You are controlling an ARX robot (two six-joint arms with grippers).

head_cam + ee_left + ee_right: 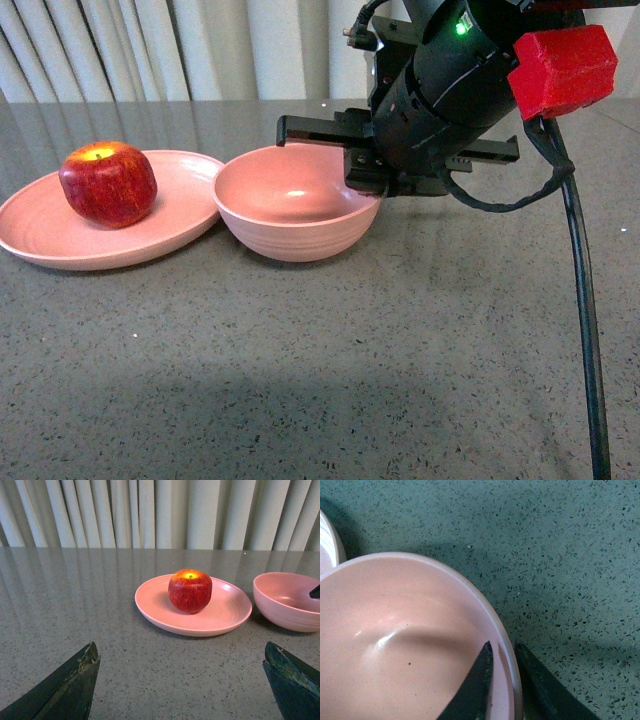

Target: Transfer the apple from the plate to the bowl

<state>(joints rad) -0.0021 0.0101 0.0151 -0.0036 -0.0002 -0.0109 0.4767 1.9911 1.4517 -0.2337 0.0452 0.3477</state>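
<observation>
While astride the bowl [295,240] rim, right gripper [502,647]; apple [108,183] on plate [180,215].

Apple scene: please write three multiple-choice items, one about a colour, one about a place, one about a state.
1. Which colour is the bowl? A white; B pale pink; C green.
2. Where is the apple? A in the bowl; B on the plate; C held in the air.
3. How is the left end effector? A open, empty; B shut on the apple; C shut on the plate.
Answers: 1 B, wall and inside are pink; 2 B, it sits on the plate; 3 A, its fingers stand wide apart, nothing between.
</observation>
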